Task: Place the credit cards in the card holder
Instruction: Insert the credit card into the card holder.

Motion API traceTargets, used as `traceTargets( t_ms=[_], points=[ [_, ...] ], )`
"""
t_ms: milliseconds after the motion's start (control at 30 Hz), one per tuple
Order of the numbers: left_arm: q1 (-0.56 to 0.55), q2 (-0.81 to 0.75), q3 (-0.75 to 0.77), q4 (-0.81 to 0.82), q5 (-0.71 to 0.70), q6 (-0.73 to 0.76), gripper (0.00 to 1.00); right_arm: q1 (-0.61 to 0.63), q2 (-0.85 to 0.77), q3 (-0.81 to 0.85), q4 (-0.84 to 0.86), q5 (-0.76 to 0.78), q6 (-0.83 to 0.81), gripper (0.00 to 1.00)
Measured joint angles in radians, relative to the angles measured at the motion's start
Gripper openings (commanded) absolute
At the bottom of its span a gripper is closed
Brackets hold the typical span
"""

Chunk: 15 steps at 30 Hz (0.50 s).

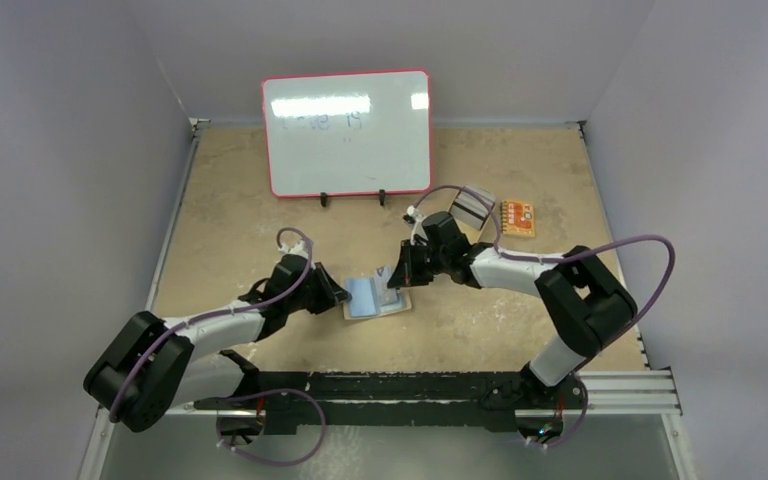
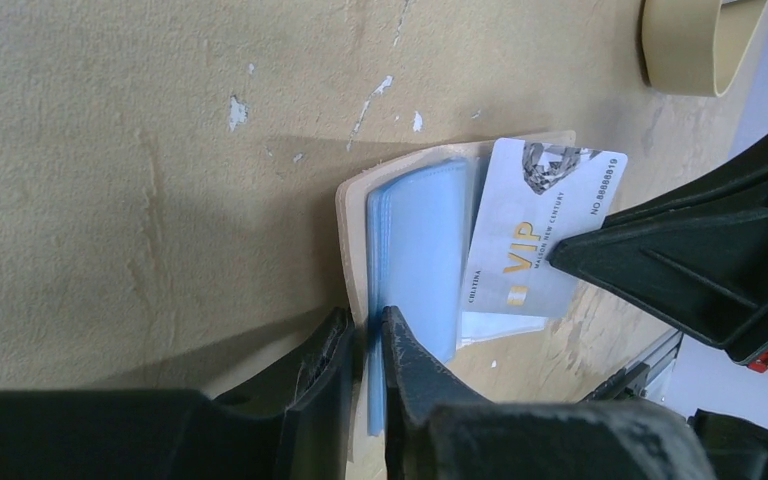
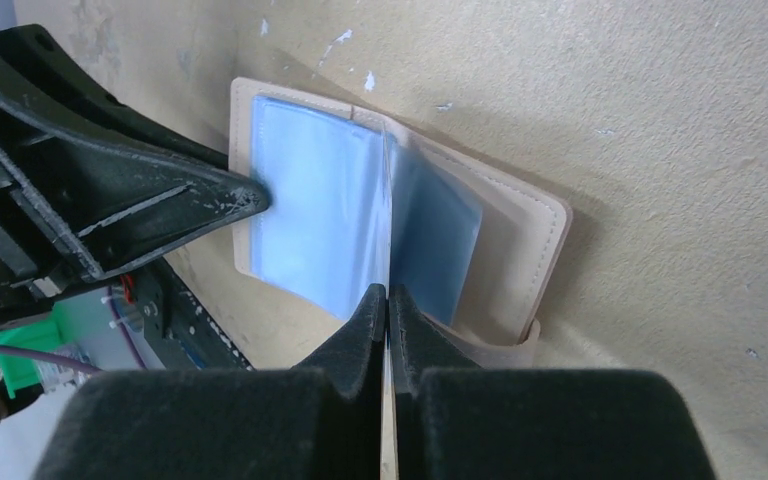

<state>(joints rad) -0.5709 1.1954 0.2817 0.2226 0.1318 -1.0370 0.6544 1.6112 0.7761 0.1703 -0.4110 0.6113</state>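
Nearest the lens, at the bottom of the right wrist view: right gripper (image 3: 388,305), pressed together on a credit card (image 2: 540,225), seen there edge-on as a thin line between the pads. In the left wrist view, shows as a pale grey card with gold VIP lettering, right of centre and tilted, lower end over the right half of the card holder (image 2: 352,235); inside a sleeve or only lying on top, cannot tell. Lies open and flat on the table (image 1: 240,200), tan cover down, clear bluish sleeves up, just below the middle of the overhead view, between the two grippers.

At the bottom of the left wrist view: left gripper (image 2: 365,320), set astride the near edge of the sleeves with a narrow gap between the fingers; squeezing or merely flanking, cannot tell.

Farther out, up and right of centre in the overhead view: other cards (image 1: 475,205), grey with dark stripes, just beside a small orange item (image 1: 517,219). Top middle: red-framed whiteboard (image 1: 347,132), standing upright. Upper right corner of the left wrist view: rim of a tan dish (image 2: 690,50).
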Motion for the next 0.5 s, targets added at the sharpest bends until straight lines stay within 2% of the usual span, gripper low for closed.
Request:
traceTargets(
  t_ms=[100, 200, 500],
  points=[
    [0.0, 0.005, -0.003, 0.0, -0.003, 0.005, 0.15, 0.0, 0.027, -0.003, 0.02, 0.0, 0.013, 0.0],
    [0.0, 0.006, -0.006, 0.0, -0.006, 0.009, 0.2, -0.001, 0.032, -0.018, 0.047, -0.005, 0.024, 0.0],
    [0.0, 0.002, -0.018, -0.001, -0.019, 0.011, 0.2, -0.009, 0.073, -0.03, 0.087, -0.031, 0.041, 0.0]
  ],
)
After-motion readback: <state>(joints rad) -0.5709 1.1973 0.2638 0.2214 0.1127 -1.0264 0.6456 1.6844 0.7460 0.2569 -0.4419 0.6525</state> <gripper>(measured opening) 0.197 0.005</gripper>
